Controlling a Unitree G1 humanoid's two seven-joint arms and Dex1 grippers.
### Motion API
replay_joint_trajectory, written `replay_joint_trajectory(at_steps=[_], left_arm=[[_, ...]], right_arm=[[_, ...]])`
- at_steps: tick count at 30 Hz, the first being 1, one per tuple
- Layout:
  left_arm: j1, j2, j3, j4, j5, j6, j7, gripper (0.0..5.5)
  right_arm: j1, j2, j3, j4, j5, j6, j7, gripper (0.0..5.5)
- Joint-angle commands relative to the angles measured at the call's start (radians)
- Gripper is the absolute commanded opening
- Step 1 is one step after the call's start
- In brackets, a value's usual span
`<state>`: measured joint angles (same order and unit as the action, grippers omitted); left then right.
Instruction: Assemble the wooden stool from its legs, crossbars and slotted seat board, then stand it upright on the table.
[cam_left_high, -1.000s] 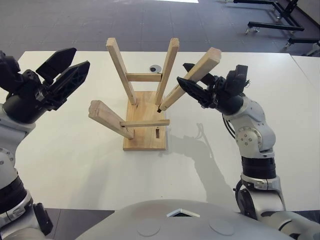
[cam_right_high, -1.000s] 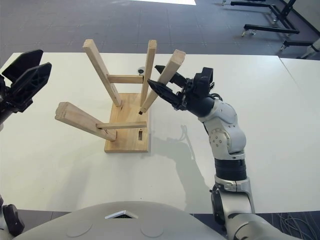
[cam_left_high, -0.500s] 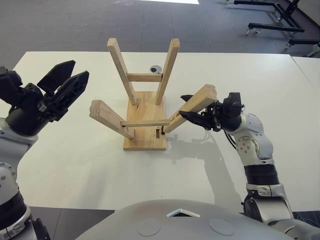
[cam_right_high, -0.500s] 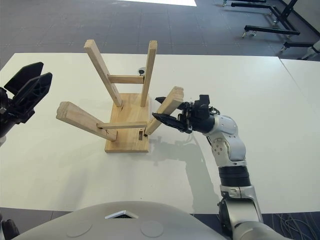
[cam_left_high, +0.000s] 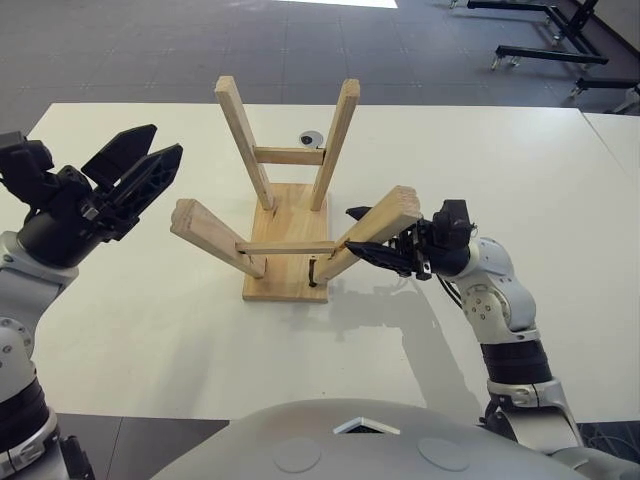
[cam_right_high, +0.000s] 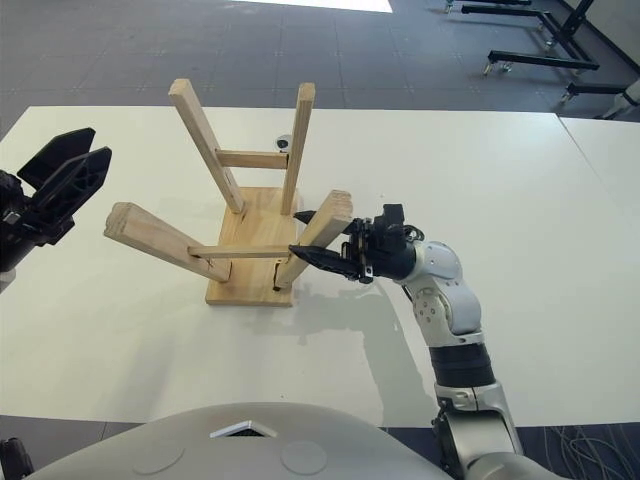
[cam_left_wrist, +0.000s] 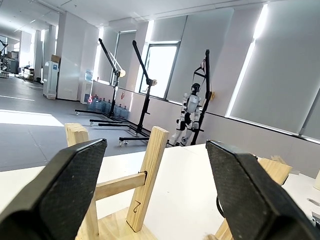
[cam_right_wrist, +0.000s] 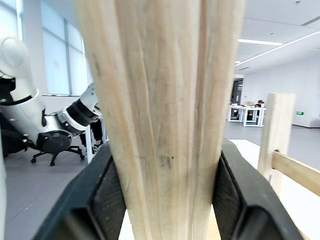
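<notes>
Looks more than half done. Lying flat, underside up, on the white tabletop: the pale rectangular slotted wooden seat board. Planted in its far end, a pale square-section far-left leg and a matching far-right leg, splayed apart and tied by a short wooden far crossbar. At the near left corner, a third leg, leaning steeply outward, with a near crossbar running from it toward the right. Pinched between the black fingers of the right tool: the fourth leg, tilted, lower end down at the board's near right corner by the free end of that crossbar; cannot tell whether seated in its slot or joined to the bar. Left tool spread wide and empty, held above the tabletop well left of the stool. Left to do, by this reading: seating that last leg, mating it with the near crossbar, straightening the near pair, then turning the stool onto its feet
</notes>
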<state>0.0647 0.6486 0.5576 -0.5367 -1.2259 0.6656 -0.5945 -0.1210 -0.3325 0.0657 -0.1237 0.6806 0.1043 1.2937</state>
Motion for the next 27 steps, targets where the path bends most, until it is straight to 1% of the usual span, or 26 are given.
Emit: replay_joint_trajectory(at_steps=[1,5,17,27], left_arm=[[-0.020,0.028,-0.014,0.010,0.000,0.003,-0.011,3.64],[-0.020,0.031,-0.019,0.011,0.001,0.005,-0.013,3.64],[-0.060,0.052,-0.045,0.051,0.018,0.008,-0.030,3.64],[-0.099,0.062,-0.082,0.070,0.031,0.016,-0.044,3.64]], right_arm=[[-0.041,-0.018,0.000,0.057,-0.046,-0.030,0.013,2.05],[-0.062,-0.001,0.006,0.085,-0.072,-0.084,0.006,2.05],[-0.038,-0.018,0.049,0.089,-0.081,-0.093,0.043,2.05],[-0.054,0.004,0.078,0.128,-0.103,-0.098,-0.002,2.05]])
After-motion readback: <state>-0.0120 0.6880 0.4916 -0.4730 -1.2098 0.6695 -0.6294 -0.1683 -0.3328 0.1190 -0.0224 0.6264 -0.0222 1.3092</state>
